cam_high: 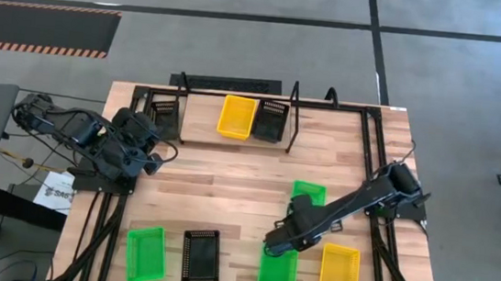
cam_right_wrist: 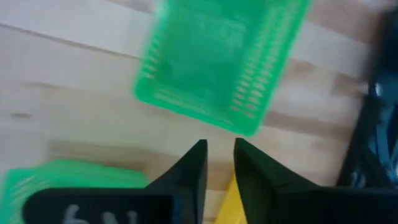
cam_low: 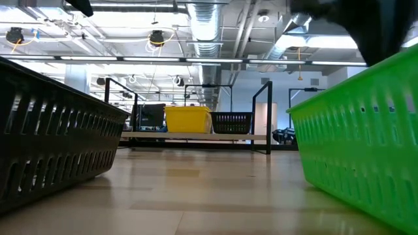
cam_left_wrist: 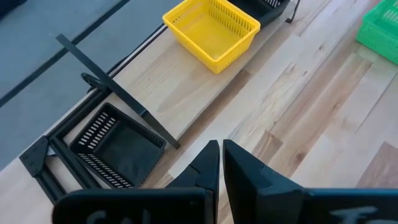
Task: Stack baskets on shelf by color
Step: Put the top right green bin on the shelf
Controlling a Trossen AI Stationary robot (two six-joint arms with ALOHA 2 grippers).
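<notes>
Seen from above: wooden bench [cam_high: 256,183] with the shelf [cam_high: 224,131] along its far edge, a black basket [cam_high: 165,112] on the bench just left of it, a yellow basket [cam_high: 236,116] mid-shelf and a second black basket [cam_high: 271,120] touching the yellow one's right side. Near the front edge, in a row from left to right: green basket [cam_high: 145,254], black basket [cam_high: 201,257], green basket [cam_high: 277,274], yellow basket [cam_high: 340,272]. One more green basket [cam_high: 308,194] toward the middle right, partly covered by the right arm. Right gripper [cam_high: 275,244] above the far end of the front green basket; left gripper [cam_high: 144,147] parked at the left edge by the shelf's end.

Only in the right wrist view: right jaws a narrow way apart, holding nothing, a green basket [cam_right_wrist: 221,59] beyond them. Only in the left wrist view: left jaws closed and empty, the black basket [cam_left_wrist: 115,148] left of the shelf close by.

Table-height view: front black basket [cam_low: 52,140] and green basket [cam_low: 359,147] filling both sides, the shelf visible only through the gap between them.
</notes>
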